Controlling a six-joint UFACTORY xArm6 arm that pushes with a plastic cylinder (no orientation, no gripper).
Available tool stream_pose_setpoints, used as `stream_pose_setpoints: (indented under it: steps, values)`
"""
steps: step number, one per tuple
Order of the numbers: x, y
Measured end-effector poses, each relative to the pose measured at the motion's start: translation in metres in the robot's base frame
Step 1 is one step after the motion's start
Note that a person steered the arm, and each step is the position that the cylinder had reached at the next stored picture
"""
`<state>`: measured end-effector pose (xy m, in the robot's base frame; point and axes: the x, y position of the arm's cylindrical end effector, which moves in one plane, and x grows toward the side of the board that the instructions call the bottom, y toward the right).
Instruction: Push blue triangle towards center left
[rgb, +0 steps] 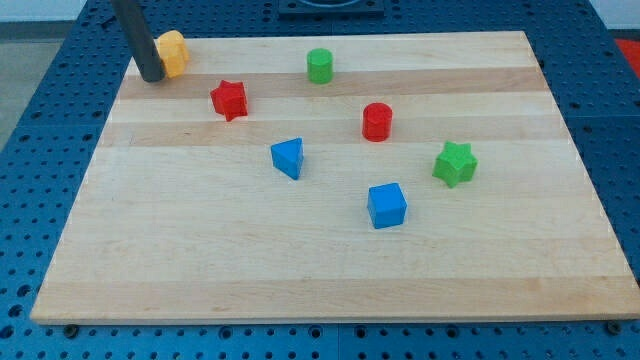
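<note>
The blue triangle lies near the middle of the wooden board, a little left of centre. My tip rests at the board's top left corner, touching or nearly touching the left side of the yellow block. The tip is far up and to the left of the blue triangle.
A red star lies between the tip and the blue triangle. A green cylinder sits at the top centre, a red cylinder right of centre, a green star at the right, and a blue cube below centre.
</note>
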<state>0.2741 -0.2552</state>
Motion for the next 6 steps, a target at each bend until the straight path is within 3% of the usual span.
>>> stream_pose_setpoints:
  steps: [1, 2, 4, 5, 6]
  values:
    - [0.020, 0.000]
    - [0.098, 0.025]
    - [0.261, 0.155]
    - [0.270, 0.221]
    - [0.231, 0.237]
